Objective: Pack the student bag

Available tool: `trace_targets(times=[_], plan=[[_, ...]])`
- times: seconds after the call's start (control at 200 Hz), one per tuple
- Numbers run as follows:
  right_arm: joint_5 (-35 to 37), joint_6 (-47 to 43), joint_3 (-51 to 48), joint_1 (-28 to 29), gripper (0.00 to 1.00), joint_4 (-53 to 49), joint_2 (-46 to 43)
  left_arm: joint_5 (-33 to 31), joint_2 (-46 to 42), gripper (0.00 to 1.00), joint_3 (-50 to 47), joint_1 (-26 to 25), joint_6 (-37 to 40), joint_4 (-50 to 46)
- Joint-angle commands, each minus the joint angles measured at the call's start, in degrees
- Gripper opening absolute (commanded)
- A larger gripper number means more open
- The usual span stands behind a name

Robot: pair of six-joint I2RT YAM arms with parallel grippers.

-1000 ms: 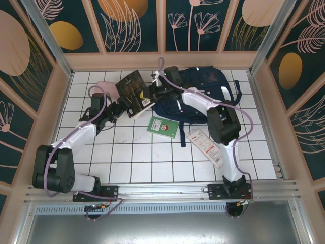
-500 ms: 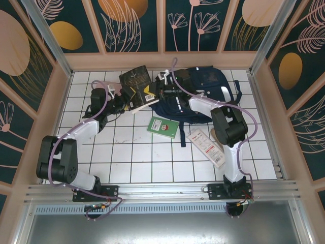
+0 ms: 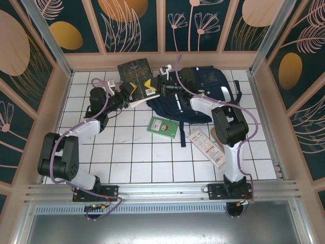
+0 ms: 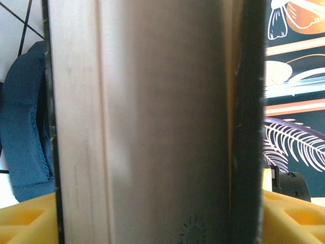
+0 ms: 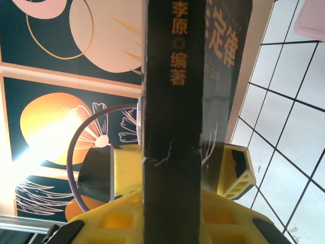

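A thick dark book [image 3: 136, 76] with orange lettering on its spine [image 5: 172, 127] is held up off the tiles at the back, between both arms. My right gripper [image 3: 156, 90] is shut on its spine side, yellow fingers either side [image 5: 172, 223]. My left gripper [image 3: 127, 97] meets it from the left, and the pale page edge [image 4: 152, 112] fills the gap between its fingers [image 4: 160, 223]. The student bag [image 3: 208, 86], dark navy, lies at the back right just to the right of the book; its blue fabric [image 4: 23, 127] shows past the pages.
A green booklet [image 3: 164, 126] lies on the white tiles in front of the bag. A long white packet [image 3: 205, 147] lies to its right. A pale pink flat item [image 3: 108, 81] sits at the back left. Wooden walls ring the table.
The book has been lifted and turned toward the back wall. My left gripper moved up and right onto its page edge and closed in; the right gripper kept its hold.
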Motion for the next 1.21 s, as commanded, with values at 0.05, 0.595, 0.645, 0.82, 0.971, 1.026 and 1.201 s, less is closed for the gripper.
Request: trace_targets(times=[0.05,0.595,0.645,0.82,0.971,1.026,1.201], plan=[[-1.6,-0.2,1.7,-0.1,0.0,6.1,-2.6,1.1,-0.3,0.65,-0.6,0.3,-1.3,3.9],[10.9,-37.6,7.0,-1.5,0.41,-42.6,-4.4,-3.6,-7.0,0.06,1.3,1.0,7.9,-11.2],[16.3,-42.4,8.9,-1.5,0.42,-49.0,-4.6,-3.9,-7.4,0.06,1.6,1.0,9.2,-12.7],[40.8,-54.7,18.5,-0.5,0.42,-71.3,-1.0,-5.4,-8.7,0.06,3.1,1.0,14.4,-19.5],[55.4,-59.8,22.8,2.1,0.43,-78.3,2.2,-6.2,-9.6,0.06,3.5,1.1,16.5,-22.5],[58.0,-61.0,23.7,2.4,0.43,-79.0,3.3,-6.0,-9.7,0.06,3.3,1.0,16.5,-22.5],[63.4,-62.7,26.6,4.9,0.43,-80.9,7.2,-5.6,-10.3,0.07,2.4,1.0,16.5,-22.3]])
